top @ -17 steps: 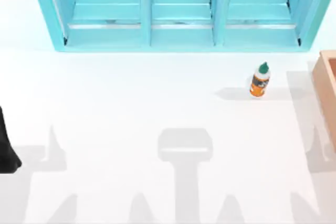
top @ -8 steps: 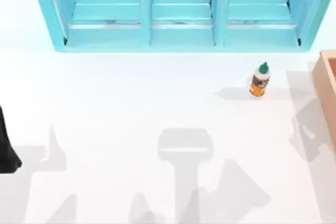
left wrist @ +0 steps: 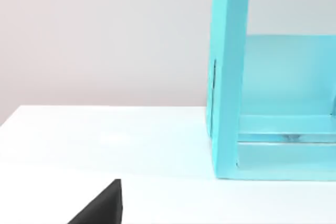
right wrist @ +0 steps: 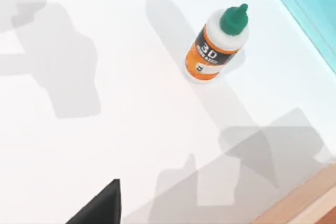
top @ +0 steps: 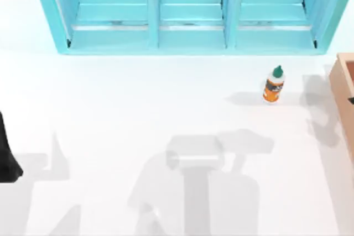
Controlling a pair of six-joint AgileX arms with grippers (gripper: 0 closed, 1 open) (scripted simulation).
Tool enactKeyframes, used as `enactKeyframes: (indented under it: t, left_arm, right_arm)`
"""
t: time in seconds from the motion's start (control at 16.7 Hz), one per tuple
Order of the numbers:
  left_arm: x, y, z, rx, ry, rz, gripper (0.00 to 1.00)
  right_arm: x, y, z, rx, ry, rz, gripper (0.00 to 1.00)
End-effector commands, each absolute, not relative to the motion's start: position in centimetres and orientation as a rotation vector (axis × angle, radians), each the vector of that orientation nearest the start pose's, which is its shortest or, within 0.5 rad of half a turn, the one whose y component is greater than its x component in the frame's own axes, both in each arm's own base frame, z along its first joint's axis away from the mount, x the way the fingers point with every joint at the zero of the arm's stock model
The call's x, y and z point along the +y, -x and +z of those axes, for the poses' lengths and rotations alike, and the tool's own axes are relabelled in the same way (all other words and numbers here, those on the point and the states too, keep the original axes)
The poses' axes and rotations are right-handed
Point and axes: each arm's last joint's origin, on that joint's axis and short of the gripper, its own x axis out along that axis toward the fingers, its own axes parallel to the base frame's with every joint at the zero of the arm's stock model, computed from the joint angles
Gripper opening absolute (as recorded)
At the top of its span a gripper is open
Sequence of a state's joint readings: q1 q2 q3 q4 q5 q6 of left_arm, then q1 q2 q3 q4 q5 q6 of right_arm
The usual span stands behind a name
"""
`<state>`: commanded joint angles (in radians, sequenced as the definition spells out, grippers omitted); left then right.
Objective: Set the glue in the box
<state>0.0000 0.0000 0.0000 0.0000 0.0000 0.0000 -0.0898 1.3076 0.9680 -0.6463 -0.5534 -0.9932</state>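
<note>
1. The glue [top: 274, 84] stands upright on the white table [top: 138, 114], in the right half, outside the box
2. It is a small white bottle with a green pointed cap and an orange label; the right wrist view shows the glue [right wrist: 216, 44] with a dark band on the label that reads "3D"
3. The box [top: 344, 95] sits at the table's right edge, cut off by the frame, with a tan wall showing; it is near the glue but the two do not touch
4. A turquoise shelf [top: 188, 37] with three compartments runs along the far side of the table; the glue stands in front of its right compartment, apart from it
5. In the right wrist view a dark wedge of the right gripper [right wrist: 100, 209] pokes in above bare table, well apart from the glue, and holds nothing that can be seen; how far it is open cannot be told
6. That same view catches a corner of the box [right wrist: 302, 205] and a strip of the shelf [right wrist: 315, 3]
7. The left arm [top: 5, 156] is at the table's left edge, well away from the glue
8. The left wrist view shows a dark wedge of the left gripper [left wrist: 102, 208] over the table, with the shelf's end wall [left wrist: 228, 77] beyond it; how far it is open cannot be told, and nothing is seen in its hold
</note>
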Motion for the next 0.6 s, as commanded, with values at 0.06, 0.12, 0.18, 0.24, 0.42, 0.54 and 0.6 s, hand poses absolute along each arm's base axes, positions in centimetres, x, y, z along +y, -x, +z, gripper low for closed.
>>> enactKeyframes:
  t: [0.06,0.12,0.18,0.24,0.42,0.54,0.6]
  left_arm:
    - [-0.1,-10.6,16.0,0.000,0.000,0.000,1.00]
    - [-0.1,-10.6,16.0,0.000,0.000,0.000,1.00]
    - [-0.1,-10.6,16.0,0.000,0.000,0.000,1.00]
    - [-0.1,-10.6,16.0,0.000,0.000,0.000,1.00]
    - [-0.1,-10.6,16.0,0.000,0.000,0.000,1.00]
    - [-0.1,-10.6,16.0,0.000,0.000,0.000,1.00]
    - [-0.1,-10.6,16.0,0.000,0.000,0.000,1.00]
  right_arm:
    - [-0.9,-27.3,24.6,0.658,0.584,0.887,1.00]
    - [-1.2,-28.5,24.2,0.674,0.575,0.935,1.00]
    - [-1.5,-29.6,23.7,0.682,0.565,0.983,1.00]
    - [-1.7,-30.8,23.1,0.685,0.555,1.036,1.00]
    - [-2.3,-35.1,20.2,0.663,0.519,1.208,1.00]
    - [-2.9,-37.9,17.4,0.627,0.476,1.317,1.00]
    - [-3.2,-39.1,16.0,0.602,0.452,1.363,1.00]
